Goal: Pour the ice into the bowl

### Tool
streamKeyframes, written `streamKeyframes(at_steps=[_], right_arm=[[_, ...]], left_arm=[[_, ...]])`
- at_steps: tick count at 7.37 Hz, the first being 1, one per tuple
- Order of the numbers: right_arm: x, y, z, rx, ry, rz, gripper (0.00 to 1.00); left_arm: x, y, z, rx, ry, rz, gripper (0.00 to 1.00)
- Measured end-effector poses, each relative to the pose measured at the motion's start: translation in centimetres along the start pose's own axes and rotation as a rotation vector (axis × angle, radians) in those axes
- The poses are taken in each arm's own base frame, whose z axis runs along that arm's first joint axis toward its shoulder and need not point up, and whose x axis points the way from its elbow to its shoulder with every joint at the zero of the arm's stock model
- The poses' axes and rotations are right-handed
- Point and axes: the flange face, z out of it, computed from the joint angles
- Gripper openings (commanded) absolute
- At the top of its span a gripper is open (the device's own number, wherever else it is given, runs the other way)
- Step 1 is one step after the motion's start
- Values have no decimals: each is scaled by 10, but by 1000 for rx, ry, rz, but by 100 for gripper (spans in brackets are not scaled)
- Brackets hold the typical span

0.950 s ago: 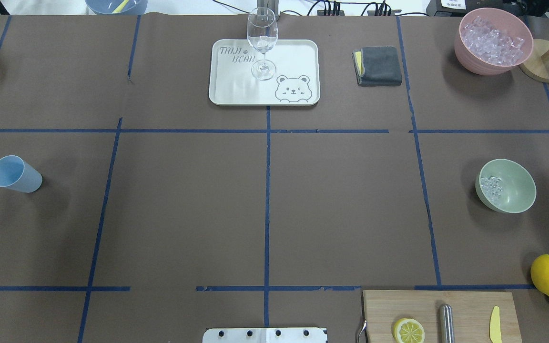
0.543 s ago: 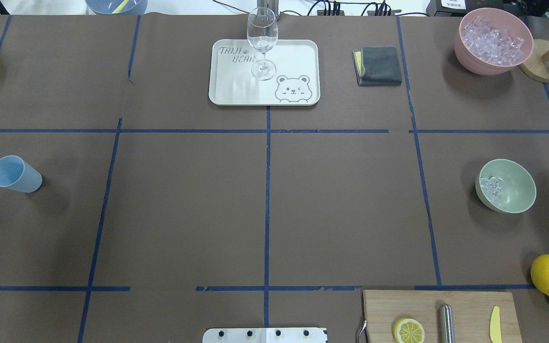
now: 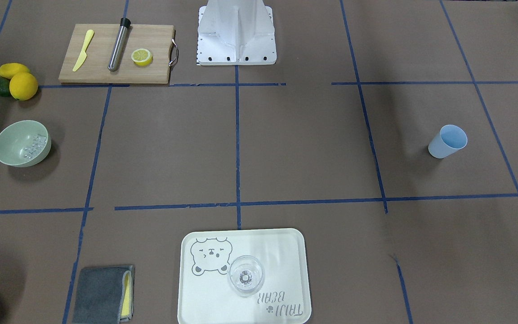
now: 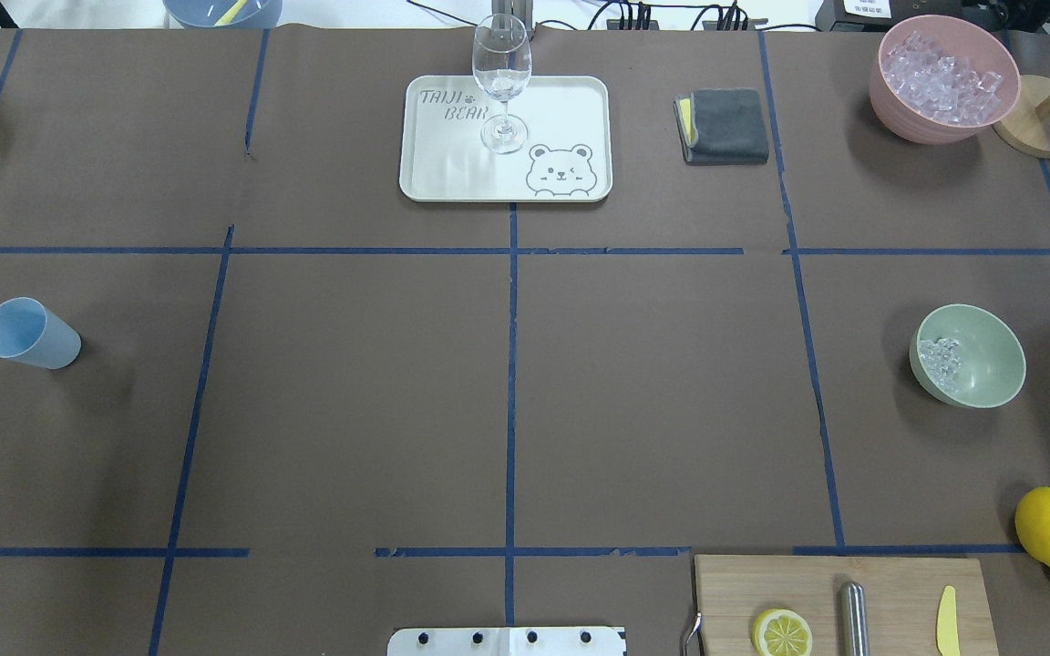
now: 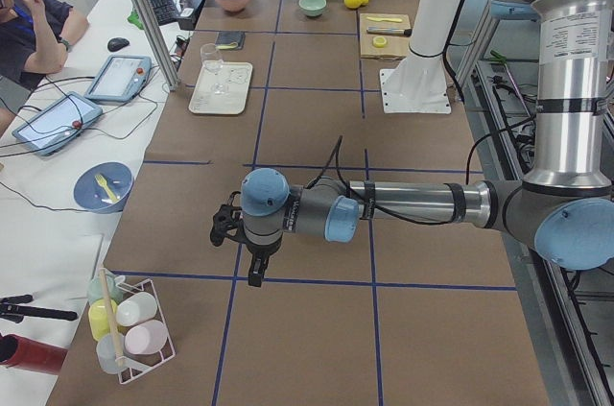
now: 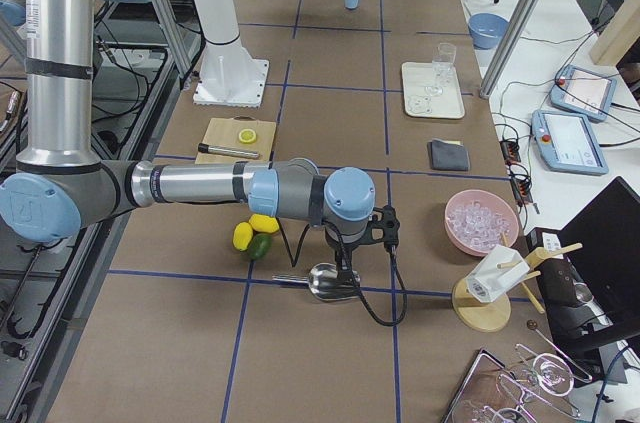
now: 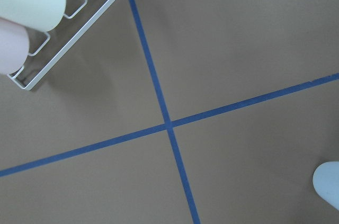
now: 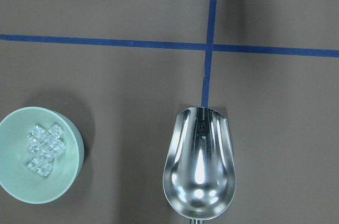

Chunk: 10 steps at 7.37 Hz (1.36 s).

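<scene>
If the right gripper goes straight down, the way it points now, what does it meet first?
Probably the metal scoop, lying empty on the table below the right gripper; the bowl stands aside. Depth is hard to judge.

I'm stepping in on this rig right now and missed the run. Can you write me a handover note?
Grippers: the left gripper and right gripper hang above the table, touching none of the job's things; the jaws of both are open.
Things: the ice sits in the green bowl; the metal scoop lies empty beside it.
Done: the pour looks complete.
Left: apparently nothing.
</scene>
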Motion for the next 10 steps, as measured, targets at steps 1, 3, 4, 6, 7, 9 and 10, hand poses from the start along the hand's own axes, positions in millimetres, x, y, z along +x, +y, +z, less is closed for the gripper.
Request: streamKeyframes(at_steps=[1, 3, 4, 6, 7, 9, 10], right_arm=[[2, 0, 0, 0, 7, 1, 100], [6, -2, -2, -4, 58, 7, 100], [7, -3, -3, -5, 75, 10, 100], [7, -3, -3, -5, 85, 14, 100], [7, -4, -3, -4, 85, 13, 100], [6, -5, -5, -2, 85, 11, 100], [5, -5, -5, -1, 86, 10, 100]], left_arm=[[0, 0, 0, 0, 0, -1, 100], [0, 0, 0, 1, 0, 0, 100], [1, 0, -1, 2, 0, 0, 100], [0, 0, 0, 1, 2, 0, 100], [0, 0, 0, 1, 3, -1, 100], [0, 0, 0, 2, 2, -1, 100], [0, 0, 0, 2, 2, -1, 100]])
